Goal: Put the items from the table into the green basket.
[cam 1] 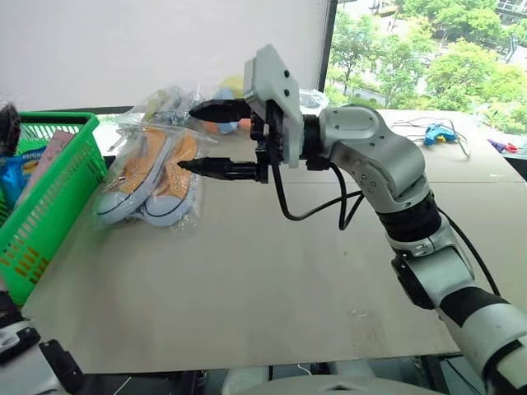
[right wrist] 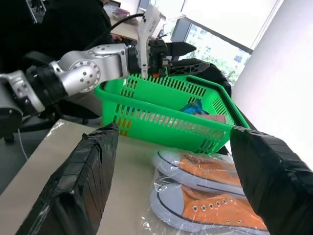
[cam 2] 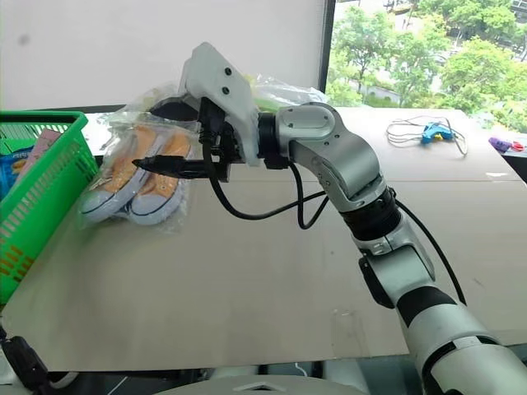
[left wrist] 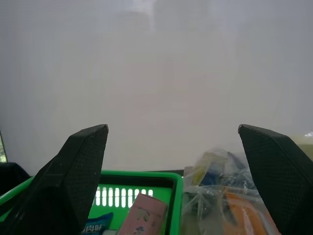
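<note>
Clear-bagged orange sneakers (cam 1: 148,177) are lying just left of the right gripper (cam 1: 216,140), whose empty fingers are standing apart, so slick film is risking slippage.

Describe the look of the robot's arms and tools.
The right arm has rounded silver-grey shells joined by black bands, with loose black cables looping under the wrist. A pale grey angular housing sits above its right tool, which has two tapered black fingers. The left tool has the same build.
</note>
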### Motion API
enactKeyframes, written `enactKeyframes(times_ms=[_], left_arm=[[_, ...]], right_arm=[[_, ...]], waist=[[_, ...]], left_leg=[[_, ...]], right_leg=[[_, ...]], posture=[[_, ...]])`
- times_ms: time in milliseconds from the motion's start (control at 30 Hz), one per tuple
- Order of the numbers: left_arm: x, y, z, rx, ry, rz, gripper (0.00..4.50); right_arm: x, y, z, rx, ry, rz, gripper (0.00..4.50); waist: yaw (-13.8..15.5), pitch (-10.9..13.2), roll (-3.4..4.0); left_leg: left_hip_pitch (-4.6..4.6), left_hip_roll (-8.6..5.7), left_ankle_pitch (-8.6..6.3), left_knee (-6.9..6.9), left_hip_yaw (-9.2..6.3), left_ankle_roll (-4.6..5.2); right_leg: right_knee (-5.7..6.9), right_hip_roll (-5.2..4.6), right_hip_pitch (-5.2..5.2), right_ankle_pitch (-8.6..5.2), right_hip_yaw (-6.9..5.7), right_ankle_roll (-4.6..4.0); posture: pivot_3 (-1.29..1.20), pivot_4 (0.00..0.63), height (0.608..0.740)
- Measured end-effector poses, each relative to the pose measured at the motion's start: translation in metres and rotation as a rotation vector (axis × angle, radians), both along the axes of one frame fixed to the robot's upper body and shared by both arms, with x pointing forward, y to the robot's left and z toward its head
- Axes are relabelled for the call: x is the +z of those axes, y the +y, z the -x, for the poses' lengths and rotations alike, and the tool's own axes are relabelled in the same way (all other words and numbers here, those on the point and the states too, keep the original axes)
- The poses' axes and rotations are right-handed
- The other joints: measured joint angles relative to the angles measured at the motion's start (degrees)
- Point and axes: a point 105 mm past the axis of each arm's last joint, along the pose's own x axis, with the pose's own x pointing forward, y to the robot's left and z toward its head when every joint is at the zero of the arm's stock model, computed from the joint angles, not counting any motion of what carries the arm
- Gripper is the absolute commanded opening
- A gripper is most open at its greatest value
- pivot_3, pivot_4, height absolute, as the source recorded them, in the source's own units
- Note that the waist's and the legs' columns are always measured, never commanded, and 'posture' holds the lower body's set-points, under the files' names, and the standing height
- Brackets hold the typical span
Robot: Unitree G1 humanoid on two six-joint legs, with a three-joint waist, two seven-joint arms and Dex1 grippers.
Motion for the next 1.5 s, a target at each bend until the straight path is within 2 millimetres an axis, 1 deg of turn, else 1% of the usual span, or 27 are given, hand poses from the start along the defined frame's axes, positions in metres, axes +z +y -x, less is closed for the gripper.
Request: enactKeyframes(times_ms=[100,233,333,500,700,767,867,933,1100,1167,1233,1267,1333,1467,1500], left_arm=[[-0.002,-0.022,-0.008,-0.074,0.017,-0.009,4.48],[-0.005,-0.036,-0.013,-0.115,0.038,-0.018,4.48],[-0.006,-0.041,-0.014,-0.128,0.042,-0.018,4.48],[-0.009,-0.042,-0.015,-0.131,0.043,-0.004,4.48],[-0.006,-0.049,-0.015,-0.142,0.041,-0.009,4.48],[-0.008,-0.057,-0.018,-0.166,0.046,-0.009,4.48],[-0.012,-0.075,-0.023,-0.224,0.055,-0.023,4.48],[-0.012,-0.08,-0.024,-0.241,0.059,-0.033,4.48],[-0.016,-0.082,-0.026,-0.247,0.071,-0.019,4.48],[-0.017,-0.082,-0.027,-0.248,0.074,-0.015,4.48],[-0.016,-0.088,-0.03,-0.263,0.074,-0.012,4.48],[-0.015,-0.096,-0.033,-0.286,0.074,-0.005,4.48],[-0.014,-0.114,-0.036,-0.345,0.078,0.009,4.48],[-0.02,-0.16,-0.039,-0.5,0.143,0.032,4.48],[-0.023,-0.19,-0.037,-0.598,0.184,0.037,4.48]], right_arm=[[0.001,0.0,-0.002,-0.013,0.018,-0.008,3.88],[0.004,-0.003,-0.006,-0.038,0.029,-0.027,3.88],[0.004,-0.004,-0.006,-0.041,0.037,-0.022,3.88],[0.003,-0.004,-0.007,-0.043,0.04,-0.021,3.88],[0.001,-0.005,-0.01,-0.053,0.048,-0.016,3.88],[0.002,-0.006,-0.011,-0.062,0.049,-0.018,3.88],[0.001,-0.006,-0.013,-0.073,0.054,-0.018,3.88],[0.001,-0.006,-0.015,-0.084,0.053,-0.018,3.88],[-0.003,-0.01,-0.029,-0.159,0.071,-0.016,3.88],[-0.003,-0.012,-0.031,-0.173,0.069,-0.016,3.88],[-0.002,-0.016,-0.036,-0.204,0.065,-0.021,3.88],[-0.003,-0.022,-0.04,-0.232,0.066,-0.024,3.88],[-0.012,-0.035,-0.053,-0.305,0.076,-0.008,3.88],[-0.034,-0.067,-0.081,-0.476,0.118,0.037,3.88],[-0.045,-0.088,-0.093,-0.563,0.143,0.054,3.88]], waist=[[0.0,0.0,0.0],[-0.2,0.0,0.03],[-0.1,0.0,0.02],[-0.1,0.0,0.01],[-0.1,0.0,0.02],[-0.1,0.0,0.01],[0.0,0.0,-0.01],[-0.1,0.0,-0.02],[-0.1,-0.1,0.0],[-0.1,-0.1,0.01],[0.0,-0.1,-0.01],[0.1,-0.2,-0.04],[0.2,-0.2,-0.08],[0.2,-0.2,-0.08],[0.1,-0.2,-0.06]], left_leg=[[0.01,0.0,0.0,0.0,0.0,0.0],[0.03,0.01,0.0,0.0,0.03,0.0],[0.02,0.01,0.0,0.0,0.03,0.0],[0.02,0.0,0.01,0.01,0.03,0.0],[0.03,-0.01,0.01,0.01,0.04,0.0],[0.03,-0.01,0.01,0.01,0.04,0.0],[0.03,-0.01,0.01,0.01,0.03,-0.01],[0.04,-0.02,0.01,0.01,0.05,-0.01],[0.06,-0.01,0.02,0.01,0.07,-0.01],[0.05,-0.01,0.02,0.01,0.05,-0.02],[0.04,-0.02,0.02,0.01,0.05,-0.01],[0.03,-0.02,0.02,0.02,0.04,-0.01],[0.05,-0.05,0.02,0.06,0.04,0.0],[0.06,-0.11,0.03,0.13,0.01,0.02],[0.06,-0.11,0.03,0.14,0.02,0.03]], right_leg=[[0.02,0.01,0.0,0.0,0.01,0.0],[0.02,0.07,-0.01,0.0,0.04,-0.01],[0.01,0.07,-0.01,0.0,0.03,0.0],[0.01,0.08,0.0,0.0,0.02,0.0],[0.02,0.09,0.0,0.0,0.02,0.0],[0.01,0.09,0.01,0.0,0.03,0.0],[0.02,0.08,0.01,0.0,0.03,-0.01],[0.03,0.09,0.01,0.0,0.05,-0.01],[0.04,0.12,0.01,0.01,0.07,-0.01],[0.03,0.13,0.01,0.0,0.06,-0.02],[0.02,0.12,0.02,0.01,0.05,-0.01],[0.0,0.11,0.03,0.01,0.05,-0.01],[-0.05,0.03,0.16,0.01,-0.02,0.0],[-0.02,-0.03,0.2,0.02,0.04,0.02],[-0.02,-0.02,0.2,0.02,0.05,0.02]], posture=[[0.17,0.0,0.74],[0.17,0.0,0.74],[0.17,0.0,0.74],[0.17,0.0,0.74],[0.17,0.0,0.74],[0.17,0.0,0.74],[0.16,0.0,0.74],[0.16,0.0,0.74],[0.16,0.0,0.74],[0.16,0.0,0.74],[0.16,0.0,0.74],[0.16,0.0,0.74],[0.16,0.0,0.74],[0.14,0.0,0.74],[0.12,0.0,0.74]])
